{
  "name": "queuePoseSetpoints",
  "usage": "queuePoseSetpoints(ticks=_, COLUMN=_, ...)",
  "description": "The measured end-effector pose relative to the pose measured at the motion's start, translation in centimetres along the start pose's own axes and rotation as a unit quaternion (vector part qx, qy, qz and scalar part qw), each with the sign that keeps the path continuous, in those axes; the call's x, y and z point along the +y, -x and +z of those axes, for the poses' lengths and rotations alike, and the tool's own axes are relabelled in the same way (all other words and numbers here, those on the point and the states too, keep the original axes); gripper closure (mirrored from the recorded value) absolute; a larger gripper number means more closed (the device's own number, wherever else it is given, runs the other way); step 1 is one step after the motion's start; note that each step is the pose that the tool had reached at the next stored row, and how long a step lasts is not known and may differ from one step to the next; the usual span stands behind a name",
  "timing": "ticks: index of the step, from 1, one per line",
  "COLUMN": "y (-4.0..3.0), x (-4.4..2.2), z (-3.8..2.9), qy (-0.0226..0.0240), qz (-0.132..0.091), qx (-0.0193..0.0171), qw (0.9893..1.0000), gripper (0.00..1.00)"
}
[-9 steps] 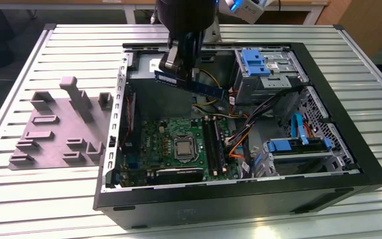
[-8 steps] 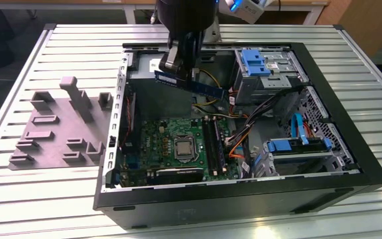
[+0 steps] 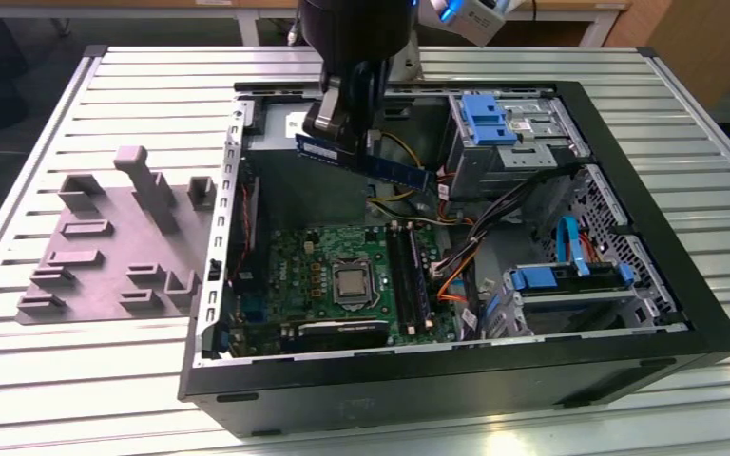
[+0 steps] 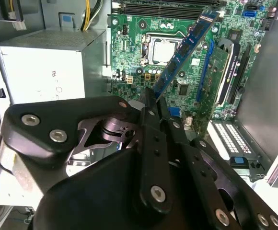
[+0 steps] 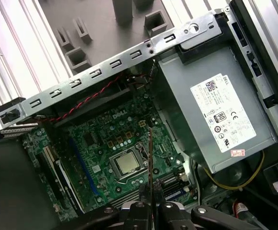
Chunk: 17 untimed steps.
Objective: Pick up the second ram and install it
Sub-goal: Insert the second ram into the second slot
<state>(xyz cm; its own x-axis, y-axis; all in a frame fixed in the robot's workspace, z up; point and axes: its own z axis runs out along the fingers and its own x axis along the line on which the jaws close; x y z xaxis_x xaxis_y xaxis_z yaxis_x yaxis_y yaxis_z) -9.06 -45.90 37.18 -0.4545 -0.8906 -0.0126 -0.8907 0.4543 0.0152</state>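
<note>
**Inspector:** State of the fingers (image 4: pixel 147 112)?

**Assistant:** Drawn narrow and clamped near the middle of the second ram (image 3: pixel 378 163). The gripper (image 3: pixel 331 131) hangs over the open case (image 3: pixel 467 385), towards the tabletop's far edge. The stick juts out sideways, clear above the motherboard (image 3: pixel 320 271) and seated in nothing.

**Inspector:** What does the step require?

**Assistant:** In my judgement, alignment. The black slots (image 3: pixel 406 275) run lengthwise along the board, and the stick sits askew to them in the exterior view. It wants to be parallel and level over the slot before any pressure is applied. With the grip near the middle, either end may sag or twist. The cables (image 3: pixel 473 252) beside the slots are a snag risk.

**Inspector:** Surface and surroundings?

**Assistant:** The tabletop (image 3: pixel 86 389) is ribbed metal, pale and reflective. The case takes up its middle and the side at the exterior view's right. A grey fixture (image 3: pixel 99 252) with upright holders lies towards the opposite edge. Wooden furniture stands beyond the far edge.
</note>
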Motion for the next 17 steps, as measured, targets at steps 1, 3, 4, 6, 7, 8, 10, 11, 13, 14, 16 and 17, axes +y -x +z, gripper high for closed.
queuePoseSetpoints(ticks=1, y=0.0, x=0.0, z=0.0, qy=0.0, qz=0.001, qx=0.0, qw=1.0, gripper=0.86)
queuePoseSetpoints(ticks=3, y=0.0, x=0.0, z=0.0, qy=0.0, qz=0.002, qx=0.0, qw=1.0, gripper=0.86)
queuePoseSetpoints(ticks=4, y=0.0, x=0.0, z=0.0, qy=0.0, qz=0.003, qx=-0.0001, qw=1.0, gripper=0.86)
queuePoseSetpoints(ticks=6, y=0.0, x=0.0, z=0.0, qy=-0.0001, qz=0.005, qx=-0.0001, qw=1.0, gripper=0.86)
queuePoseSetpoints(ticks=7, y=0.0, x=0.0, z=0.0, qy=-0.0001, qz=0.006, qx=-0.0001, qw=1.0, gripper=0.86)
queuePoseSetpoints(ticks=8, y=0.0, x=0.0, z=0.0, qy=-0.0001, qz=0.007, qx=-0.0001, qw=1.0, gripper=0.86)
queuePoseSetpoints(ticks=10, y=0.0, x=0.0, z=0.0, qy=-0.0001, qz=0.008, qx=-0.0001, qw=1.0, gripper=0.86)
queuePoseSetpoints(ticks=11, y=0.0, x=0.0, z=0.0, qy=-0.0001, qz=0.009, qx=-0.0001, qw=1.0, gripper=0.86)
queuePoseSetpoints(ticks=13, y=0.0, x=0.0, z=0.0, qy=-0.0001, qz=0.011, qx=-0.0001, qw=0.9999, gripper=0.86)
queuePoseSetpoints(ticks=14, y=0.0, x=0.0, z=0.0, qy=-0.0001, qz=0.011, qx=-0.0002, qw=0.9999, gripper=0.86)
queuePoseSetpoints(ticks=16, y=0.0, x=0.0, z=0.0, qy=-0.0002, qz=0.013, qx=-0.0002, qw=0.9999, gripper=0.86)
queuePoseSetpoints(ticks=17, y=0.0, x=0.0, z=0.0, qy=-0.0002, qz=0.014, qx=-0.0002, qw=0.9999, gripper=0.86)
